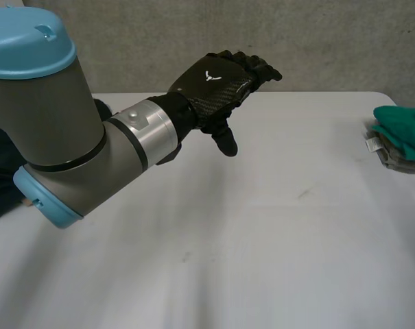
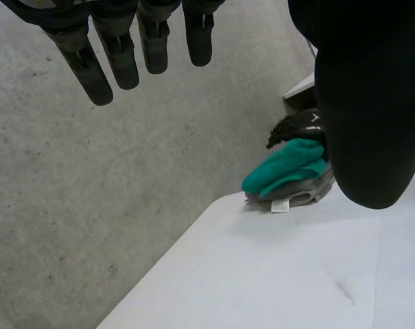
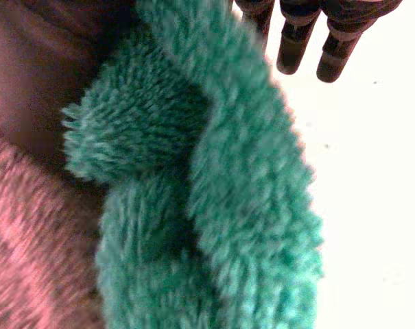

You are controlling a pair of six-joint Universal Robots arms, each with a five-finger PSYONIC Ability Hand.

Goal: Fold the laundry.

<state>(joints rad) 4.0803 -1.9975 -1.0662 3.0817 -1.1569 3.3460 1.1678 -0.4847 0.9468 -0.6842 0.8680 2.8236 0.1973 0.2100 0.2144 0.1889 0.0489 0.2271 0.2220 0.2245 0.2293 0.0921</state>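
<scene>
1. The green fleece (image 1: 402,130) looks soft, thick and light, so I think an edge is the best place to take it.
2. It lies on a grey cloth (image 1: 392,159) at the table (image 1: 262,226) edge, at 3 o'clock from my left hand (image 1: 217,86) and well apart.
3. My left hand is released and holds nothing. My right hand (image 3: 289,48) is on the fleece, but I cannot tell its grip.
</scene>
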